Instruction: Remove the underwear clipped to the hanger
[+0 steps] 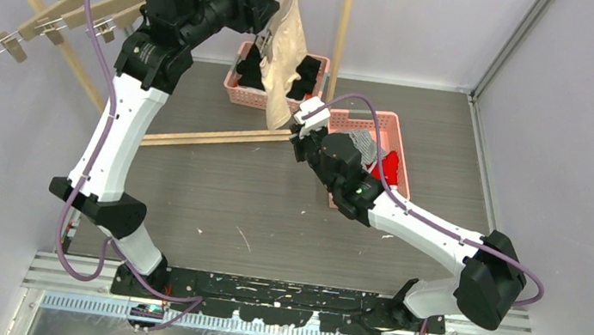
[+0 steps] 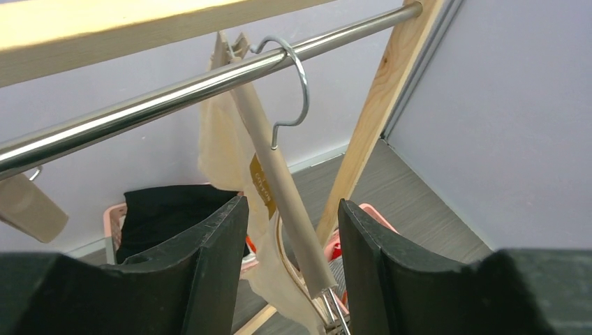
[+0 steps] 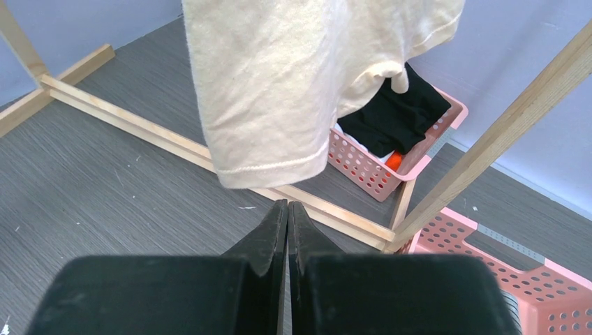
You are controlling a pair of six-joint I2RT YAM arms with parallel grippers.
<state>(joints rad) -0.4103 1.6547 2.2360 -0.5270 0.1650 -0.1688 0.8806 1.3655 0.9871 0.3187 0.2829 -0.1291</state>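
Beige underwear hangs just beyond right end effector.

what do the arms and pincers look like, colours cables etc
The left arm and right arm have white link shells, bulky black joints and a lilac cable looping alongside. The left pincer and right pincer each have two matte black tapered fingers.
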